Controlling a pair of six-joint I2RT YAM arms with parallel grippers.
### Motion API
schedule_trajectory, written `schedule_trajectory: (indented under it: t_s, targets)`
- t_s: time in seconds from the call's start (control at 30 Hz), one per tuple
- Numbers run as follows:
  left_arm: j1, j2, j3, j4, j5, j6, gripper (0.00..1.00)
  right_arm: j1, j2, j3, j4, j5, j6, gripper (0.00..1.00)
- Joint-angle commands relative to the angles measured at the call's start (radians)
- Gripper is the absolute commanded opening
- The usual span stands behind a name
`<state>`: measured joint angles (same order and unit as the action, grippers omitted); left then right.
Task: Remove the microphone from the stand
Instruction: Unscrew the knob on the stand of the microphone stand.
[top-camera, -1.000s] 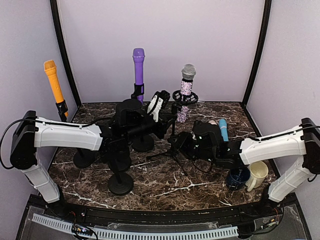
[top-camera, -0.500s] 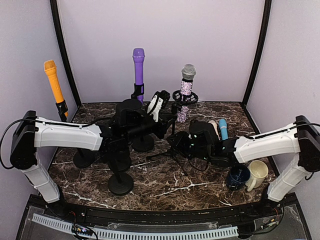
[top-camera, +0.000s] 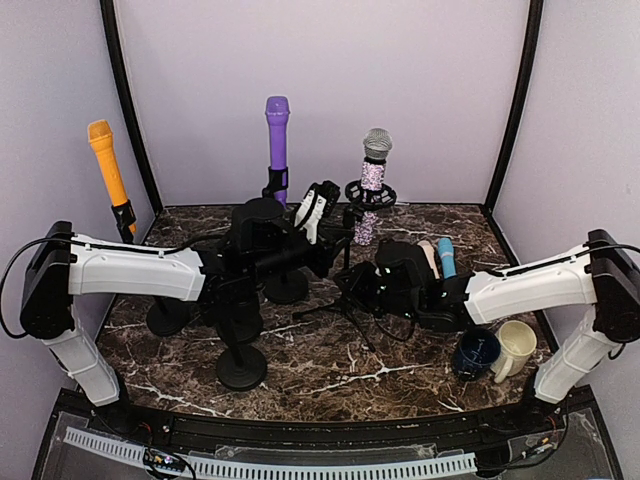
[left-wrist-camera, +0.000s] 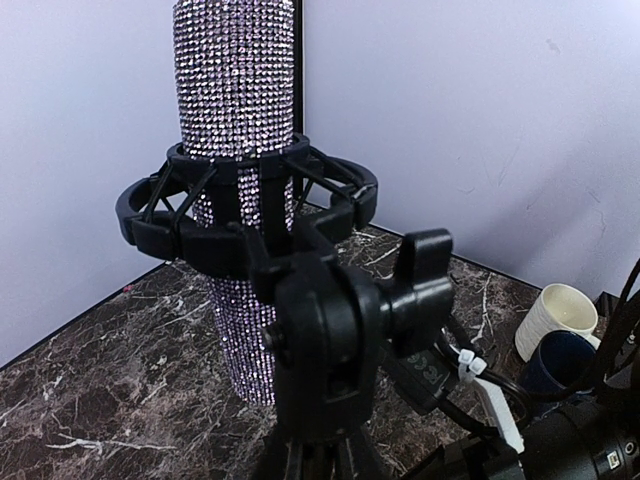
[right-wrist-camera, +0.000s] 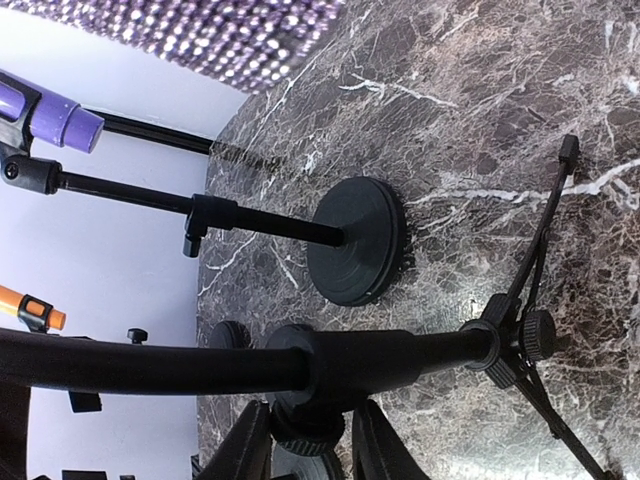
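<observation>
Three upright microphones: orange plastic microphone (top-camera: 105, 160), purple microphone (top-camera: 277, 135), rhinestone-covered silver microphone (top-camera: 373, 180) in black tripod shock-mount stand (left-wrist-camera: 320, 330) near the table's middle. Two mugs: cream mug (top-camera: 517, 345), dark blue mug (top-camera: 476, 352). Left gripper (top-camera: 322, 200) closed; right gripper (right-wrist-camera: 313, 415) straddles the stand's pole, grip uncertain; dark marble table (top-camera: 330, 370), lilac walls (top-camera: 400, 80).

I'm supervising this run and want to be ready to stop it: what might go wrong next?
The rhinestone microphone sits inside the shock mount; pulling it may lift the tripod stand, whose pole the right gripper only straddles. A tipping stand could hit the round-base stand beside it.
</observation>
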<state>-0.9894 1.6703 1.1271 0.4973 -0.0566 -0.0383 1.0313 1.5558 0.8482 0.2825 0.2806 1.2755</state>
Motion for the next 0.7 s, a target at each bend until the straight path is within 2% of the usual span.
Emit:
schedule_trajectory:
  t_s: [0.0,0.47,0.67]
  targets:
    - [-0.008,0.006,0.010,-0.052,0.031,-0.019,0.00,-0.008,0.011,0.032,0.002,0.010,-0.004,0.24]
    - [-0.008,0.010,0.004,-0.054,0.030,-0.016,0.00,-0.010,-0.020,0.076,-0.180,0.086,-0.015,0.01]
    - [-0.008,0.015,0.000,-0.055,0.027,-0.012,0.00,-0.004,-0.019,0.145,-0.348,0.156,-0.030,0.00]
